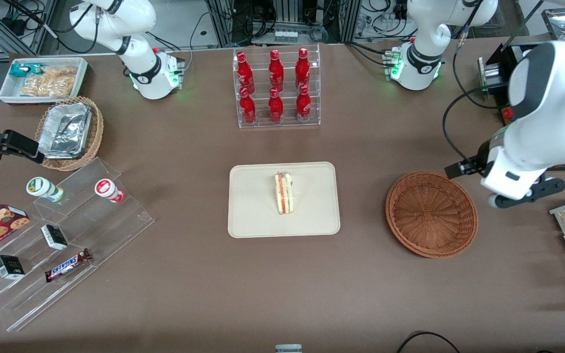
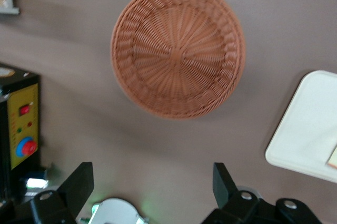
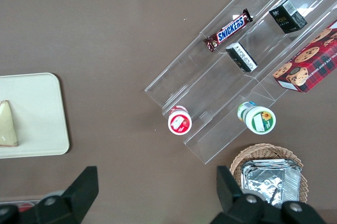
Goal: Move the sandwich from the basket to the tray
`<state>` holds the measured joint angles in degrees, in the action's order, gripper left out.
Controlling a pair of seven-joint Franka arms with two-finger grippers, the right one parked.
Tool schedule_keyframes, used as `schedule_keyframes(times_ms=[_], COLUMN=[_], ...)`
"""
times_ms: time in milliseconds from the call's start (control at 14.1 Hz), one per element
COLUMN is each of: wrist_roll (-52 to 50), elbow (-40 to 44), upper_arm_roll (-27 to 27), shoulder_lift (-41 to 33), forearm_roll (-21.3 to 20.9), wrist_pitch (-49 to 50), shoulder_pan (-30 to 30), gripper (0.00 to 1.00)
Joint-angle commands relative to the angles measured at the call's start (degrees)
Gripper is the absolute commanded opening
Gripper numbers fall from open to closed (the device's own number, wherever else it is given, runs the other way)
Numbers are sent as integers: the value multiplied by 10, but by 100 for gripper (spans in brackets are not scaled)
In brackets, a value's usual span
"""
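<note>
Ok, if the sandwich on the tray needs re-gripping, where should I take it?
Come from above and pinch the two flat bread faces of the sandwich, which stands on edge on the tray, filling layers up. The open end effector hangs above the table beside the basket.

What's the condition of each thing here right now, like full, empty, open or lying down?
sandwich: resting on the tray, filling edge showing.
tray: flat on the table, holding only the sandwich.
basket: upright, empty.
tool: open, holding nothing, raised above the table beside the basket.
red bottles: six, upright in their clear rack.
foil trays: stacked in the paler wicker basket.
Snickers bar: lying flat on the clear stepped stand.
</note>
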<state>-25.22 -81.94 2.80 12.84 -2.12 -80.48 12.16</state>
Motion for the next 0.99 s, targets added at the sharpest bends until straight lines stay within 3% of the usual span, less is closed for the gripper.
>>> schedule_keyframes(times_ms=[0, 71, 355, 638, 922], wrist_roll=[5, 5, 4, 17, 43], elbow=[-18, -19, -21, -66, -67], upper_arm_roll=[-6, -9, -157, -195, -208], shoulder_lift=[-28, -33, -53, -109, -112], forearm_roll=[-2, -2, -3, -3, -3], wrist_pitch=[12, 13, 21, 28, 19], shoulder_pan=[-4, -13, -157, -201, -228], gripper=[100, 100, 100, 100, 100])
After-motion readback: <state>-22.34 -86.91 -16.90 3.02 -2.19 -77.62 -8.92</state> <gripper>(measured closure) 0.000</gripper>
